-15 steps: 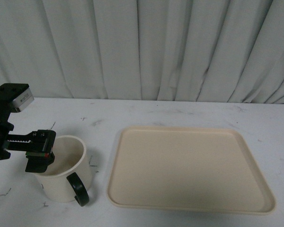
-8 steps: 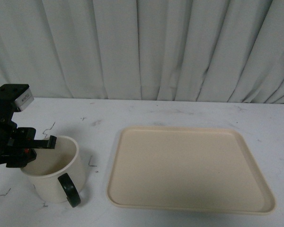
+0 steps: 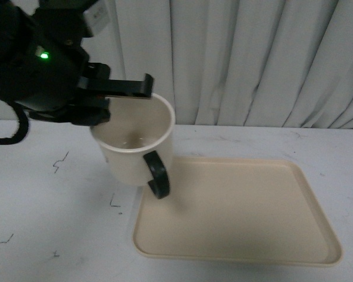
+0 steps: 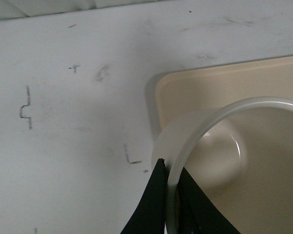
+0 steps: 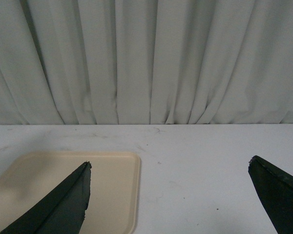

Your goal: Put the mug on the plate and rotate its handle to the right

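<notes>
The mug (image 3: 135, 155), empty and tilted, hangs clear of the surface (image 3: 47, 223) above the plate's (image 3: 235, 258) left edge, its rim clamped in the left gripper (image 3: 142, 87), dark handle (image 3: 157, 174) facing the camera. Done well, the step means carrying it toward the bare plate's middle and levelling it before release. The right gripper (image 5: 169, 163) sits with jaws wide apart.

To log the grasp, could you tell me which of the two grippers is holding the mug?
The left gripper: it pinches the rim of the mug; the right gripper hangs open and empty.
</notes>
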Controlling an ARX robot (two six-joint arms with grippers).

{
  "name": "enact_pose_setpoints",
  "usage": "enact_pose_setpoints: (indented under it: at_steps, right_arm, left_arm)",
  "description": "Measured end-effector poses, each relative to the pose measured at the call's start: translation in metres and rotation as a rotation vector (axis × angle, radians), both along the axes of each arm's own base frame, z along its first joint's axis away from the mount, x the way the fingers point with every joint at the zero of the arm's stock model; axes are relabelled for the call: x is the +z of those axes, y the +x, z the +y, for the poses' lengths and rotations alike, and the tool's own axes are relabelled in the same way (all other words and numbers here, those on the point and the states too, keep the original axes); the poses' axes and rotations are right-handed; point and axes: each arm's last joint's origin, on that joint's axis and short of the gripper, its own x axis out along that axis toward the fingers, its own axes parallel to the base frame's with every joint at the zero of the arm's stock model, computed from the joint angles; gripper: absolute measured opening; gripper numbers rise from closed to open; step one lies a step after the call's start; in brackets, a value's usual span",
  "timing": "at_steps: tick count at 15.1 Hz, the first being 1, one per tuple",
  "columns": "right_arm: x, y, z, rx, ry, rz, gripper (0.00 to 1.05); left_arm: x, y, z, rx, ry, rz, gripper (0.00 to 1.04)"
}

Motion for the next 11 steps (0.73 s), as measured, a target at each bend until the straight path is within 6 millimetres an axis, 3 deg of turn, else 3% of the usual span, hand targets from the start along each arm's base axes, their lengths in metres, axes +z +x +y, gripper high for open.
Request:
enact_pose_setpoints:
  at_steps: [3,7,11]
  right_arm:
    - [0.000,0.000,0.000,0.000,0.000,0.000,0.98]
    - [0.000,0.000,0.000,0.000,0.000,0.000,0.98]
    - [0.000,0.000,0.000,0.000,0.000,0.000,0.98]
  left_arm:
    - [-0.029,0.015,-0.038,0.037,0.016,0.073,0.03]
    - [-0.051,0.027,-0.052,0.102,-0.013,0.125,0.03]
    - [-0.068,0.034,-0.051,0.202,-0.032,0.170,0.03]
